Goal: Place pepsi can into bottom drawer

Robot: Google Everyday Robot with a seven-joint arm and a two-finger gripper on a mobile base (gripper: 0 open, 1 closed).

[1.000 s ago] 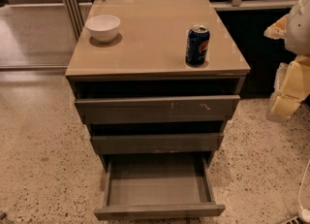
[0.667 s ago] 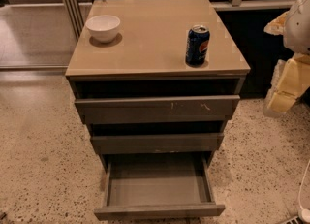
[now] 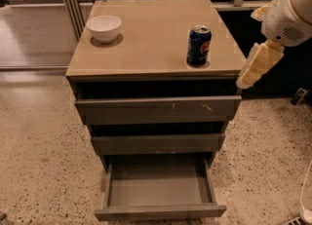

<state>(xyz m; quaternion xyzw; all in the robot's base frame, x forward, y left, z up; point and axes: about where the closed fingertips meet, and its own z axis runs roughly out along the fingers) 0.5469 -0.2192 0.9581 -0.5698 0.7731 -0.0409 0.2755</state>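
The pepsi can (image 3: 199,46) stands upright on the tan cabinet top (image 3: 151,39), near its right front corner. The bottom drawer (image 3: 158,187) is pulled out; the shallow grey inside that shows holds nothing. The middle and top drawers above it are slightly ajar. My gripper (image 3: 255,66), pale yellow on a white arm (image 3: 287,17), hangs just off the cabinet's right edge, to the right of the can, at about its height and apart from it. It holds nothing that I can see.
A white bowl (image 3: 104,27) sits on the cabinet top at the back left. A railing runs behind the cabinet. Speckled floor (image 3: 44,156) surrounds the cabinet. A white object (image 3: 307,199) stands at the lower right edge.
My gripper and arm have moved left and a little up, closer to the cabinet's right edge and the can. The can, bowl and drawers have not moved.
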